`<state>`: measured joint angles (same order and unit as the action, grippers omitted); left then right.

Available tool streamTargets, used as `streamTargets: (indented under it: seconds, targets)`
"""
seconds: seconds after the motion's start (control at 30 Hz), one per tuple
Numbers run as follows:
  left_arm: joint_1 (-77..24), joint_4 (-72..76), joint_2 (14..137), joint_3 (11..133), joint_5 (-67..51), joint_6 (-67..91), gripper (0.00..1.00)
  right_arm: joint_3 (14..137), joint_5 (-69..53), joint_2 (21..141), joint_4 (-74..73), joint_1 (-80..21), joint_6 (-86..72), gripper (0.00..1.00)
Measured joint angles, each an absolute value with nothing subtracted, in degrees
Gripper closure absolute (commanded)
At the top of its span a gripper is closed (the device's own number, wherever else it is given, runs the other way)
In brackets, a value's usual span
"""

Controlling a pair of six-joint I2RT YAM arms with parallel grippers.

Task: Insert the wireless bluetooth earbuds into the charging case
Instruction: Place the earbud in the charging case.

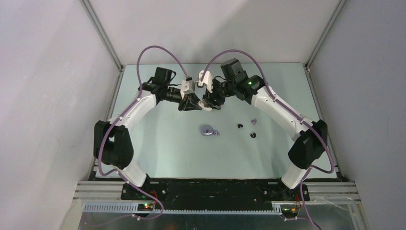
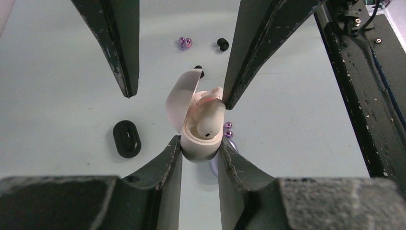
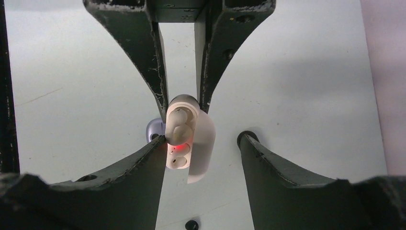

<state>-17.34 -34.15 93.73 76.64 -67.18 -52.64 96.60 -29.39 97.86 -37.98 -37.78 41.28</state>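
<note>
The left claw [image 2: 200, 143] is clamped on the base of the open case [image 2: 200, 153], held above the worktop [image 2: 57, 96]; a white bud [image 2: 209, 120] sits in its well, apparently slightly proud. The right claw [image 3: 203, 138] is spread wide with one finger at the bud. It should press gently along the well axis while the left keeps steady. Both arms reach to far centre, wrists facing each other.

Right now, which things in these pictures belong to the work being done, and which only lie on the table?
In the work:
left hand, shut on the open white case
white earbud in it
right hand, open, at the case

Lying untouched on the table:
black case
lavender case
lavender earbuds
black earbuds
</note>
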Motion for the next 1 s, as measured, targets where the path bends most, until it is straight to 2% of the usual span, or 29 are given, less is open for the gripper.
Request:
streamTargets:
  seconds: [1.0]
  targets:
    - [-17.4,-34.7,93.7,76.6,-65.8,-53.0,1.0,97.2,-28.3,99.2,-37.4,-36.7,35.5,0.42]
